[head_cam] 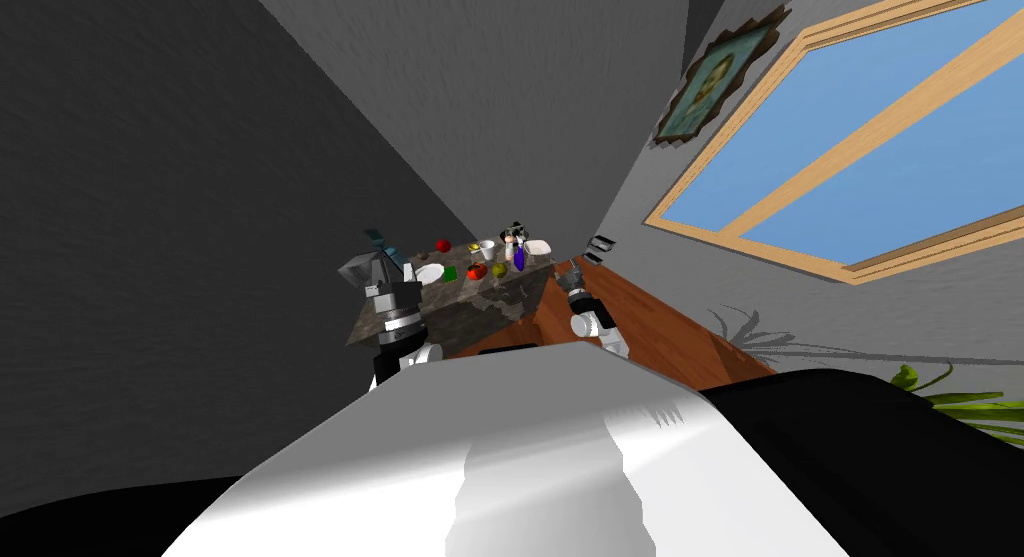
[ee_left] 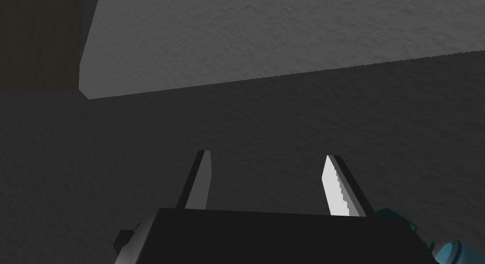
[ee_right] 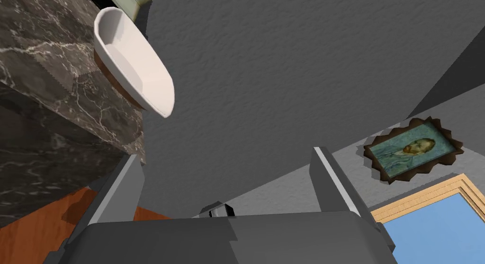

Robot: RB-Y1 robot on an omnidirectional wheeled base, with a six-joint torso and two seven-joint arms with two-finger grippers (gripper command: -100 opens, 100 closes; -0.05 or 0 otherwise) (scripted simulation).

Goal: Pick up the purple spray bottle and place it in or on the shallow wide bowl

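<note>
The purple spray bottle (head_cam: 518, 258) stood upright, long axis vertical, on the marble table (head_cam: 488, 303). The shallow wide bowl (head_cam: 537, 247) sat just beside it at its 2 o'clock. From the right gripper (head_cam: 568, 272), the bottle lay at about 10 o'clock in the head view. That was nearer than from the left gripper (ee_left: 267, 157), well apart at the table's other end. Both grippers were spread wide and held nothing. Whether the bottle touched the bowl was too small to tell, and its nozzle blurred into a dark object behind.
</note>
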